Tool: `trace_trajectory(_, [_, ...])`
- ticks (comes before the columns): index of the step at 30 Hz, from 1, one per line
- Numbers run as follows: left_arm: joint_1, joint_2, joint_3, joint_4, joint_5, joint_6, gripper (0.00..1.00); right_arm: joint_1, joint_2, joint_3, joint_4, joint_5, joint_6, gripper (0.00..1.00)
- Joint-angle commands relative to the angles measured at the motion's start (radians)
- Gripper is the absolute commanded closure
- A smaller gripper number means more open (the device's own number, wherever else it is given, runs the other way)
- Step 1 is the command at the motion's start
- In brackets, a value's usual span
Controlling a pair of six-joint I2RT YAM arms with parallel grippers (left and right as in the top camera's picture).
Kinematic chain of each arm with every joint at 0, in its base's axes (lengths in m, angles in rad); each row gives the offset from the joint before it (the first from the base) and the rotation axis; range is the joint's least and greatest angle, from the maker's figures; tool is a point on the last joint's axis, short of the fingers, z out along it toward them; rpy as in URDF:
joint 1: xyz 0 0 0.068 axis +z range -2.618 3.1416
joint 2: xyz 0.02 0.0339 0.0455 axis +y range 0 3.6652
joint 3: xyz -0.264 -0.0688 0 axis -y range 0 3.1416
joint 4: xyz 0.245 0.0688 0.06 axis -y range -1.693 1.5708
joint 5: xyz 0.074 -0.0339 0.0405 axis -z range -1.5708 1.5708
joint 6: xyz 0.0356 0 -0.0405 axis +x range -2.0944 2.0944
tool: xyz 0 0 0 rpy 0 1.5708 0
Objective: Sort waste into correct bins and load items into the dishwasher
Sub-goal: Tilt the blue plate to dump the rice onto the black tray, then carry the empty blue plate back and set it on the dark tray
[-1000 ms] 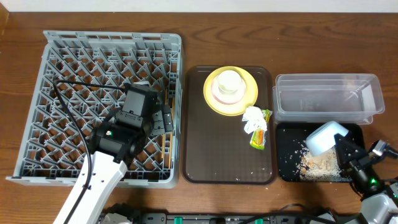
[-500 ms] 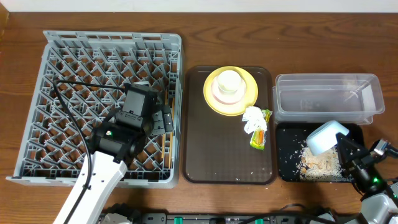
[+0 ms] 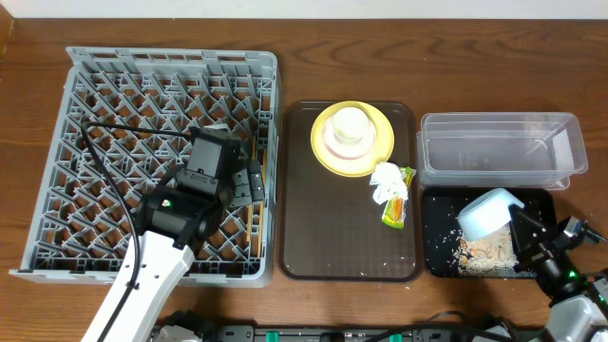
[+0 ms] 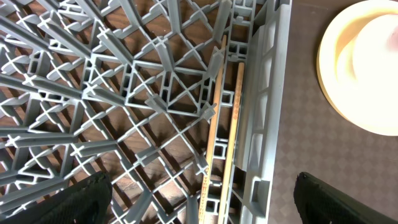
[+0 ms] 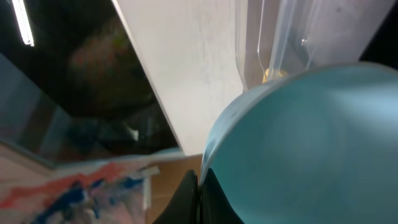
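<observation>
Light blue bowl (image 3: 487,213), clenched by my right gripper (image 3: 524,228), had tipped further over the black bin (image 3: 439,204); scraps (image 3: 484,251) apparently dumped, dish rack (image 3: 171,55) next; left gripper (image 3: 245,182) hung released.

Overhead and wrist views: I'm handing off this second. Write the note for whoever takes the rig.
Left gripper: jaws open, above the chopsticks lying along the rack's right edge.
Right gripper: jaws shut on the blue bowl, which is tilted over the black bin.
Done: chopsticks racked; scraps in the black bin.
Left: rack the blue bowl; bin the tissue and wrapper on the tray; rack the plate, small bowl and cup stacked there.
</observation>
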Motion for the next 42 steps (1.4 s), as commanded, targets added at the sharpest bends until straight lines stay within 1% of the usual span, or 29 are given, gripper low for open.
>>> trace_trajectory(1, [0.004, -0.002, 0.011, -0.003, -0.012, 0.002, 0.06, 0.025, -0.039, 0.003, 0.087, 0.002, 0.015, 0.99])
trace_trajectory(3, [0.004, -0.002, 0.011, -0.003, -0.012, 0.002, 0.06, 0.042, -0.048, 0.005, 0.092, -0.034, 0.158, 0.99])
trace_trajectory(4, [0.004, -0.002, 0.011, -0.003, -0.012, 0.002, 0.06, 0.057, -0.061, 0.005, 0.104, -0.033, 0.194, 0.99])
trace_trajectory(5, [0.004, -0.002, 0.011, -0.003, -0.012, 0.002, 0.06, 0.072, -0.071, 0.008, 0.139, -0.031, 0.205, 0.99])
trace_trajectory(7, [0.004, -0.002, 0.011, -0.003, -0.012, 0.002, 0.06, 0.105, -0.092, 0.017, 0.271, -0.03, 0.257, 0.99])
trace_trajectory(9, [0.004, -0.002, 0.011, -0.003, -0.012, 0.002, 0.06, 0.156, -0.119, 0.026, 0.456, -0.031, 0.389, 0.99])
trace_trajectory(11, [0.004, -0.002, 0.011, -0.003, -0.012, 0.002, 0.06, 0.218, -0.142, 0.032, 0.672, -0.031, 0.56, 0.99])
trace_trajectory(12, [0.004, -0.002, 0.011, -0.003, -0.012, 0.002, 0.06, 0.282, -0.153, 0.037, 0.929, -0.03, 0.747, 0.99])
trace_trajectory(14, [0.004, -0.002, 0.011, -0.003, -0.012, 0.002, 0.06, 0.351, -0.154, 0.047, 1.251, -0.025, 0.985, 0.98])
trace_trajectory(16, [0.004, -0.002, 0.011, -0.003, -0.012, 0.002, 0.06, 0.404, -0.153, 0.06, 1.498, -0.019, 1.167, 0.98])
trace_trajectory(18, [0.004, -0.002, 0.011, -0.003, -0.012, 0.002, 0.06, 0.452, -0.153, 0.075, 1.667, -0.012, 1.297, 0.99])
trace_trajectory(19, [0.004, -0.002, 0.011, -0.003, -0.012, 0.002, 0.05, 0.469, -0.153, 0.081, 1.703, -0.016, 1.327, 0.99])
trace_trajectory(25, [0.004, -0.002, 0.011, -0.003, -0.012, 0.002, 0.06, 0.536, -0.142, 0.091, 1.716, -0.025, 1.333, 0.99])
trace_trajectory(28, [0.004, -0.002, 0.011, -0.003, -0.012, 0.002, 0.06, 0.573, -0.117, 0.097, 1.715, 0.016, 1.32, 0.99])
trace_trajectory(31, [0.004, -0.002, 0.011, -0.003, -0.012, 0.002, 0.06, 0.581, -0.053, 0.136, 1.7, 0.083, 1.269, 0.99])
trace_trajectory(32, [0.004, -0.002, 0.011, -0.003, -0.012, 0.002, 0.06, 0.581, -0.032, 0.148, 1.695, 0.116, 1.246, 0.99])
trace_trajectory(35, [0.004, -0.002, 0.011, -0.003, -0.012, 0.002, 0.06, 0.581, 0.04, 0.203, 1.685, 0.213, 1.094, 0.99])
trace_trajectory(37, [0.004, -0.002, 0.011, -0.003, -0.012, 0.002, 0.06, 0.583, 0.087, 0.249, 1.666, 0.219, 1.034, 0.99])
trace_trajectory(39, [0.004, -0.002, 0.011, -0.003, -0.012, 0.002, 0.06, 0.595, 0.13, 0.299, 1.655, 0.212, 0.941, 0.99])
trace_trajectory(42, [0.004, -0.002, 0.011, -0.003, -0.012, 0.002, 0.06, 0.612, 0.183, 0.367, 1.514, 0.197, 0.832, 0.99])
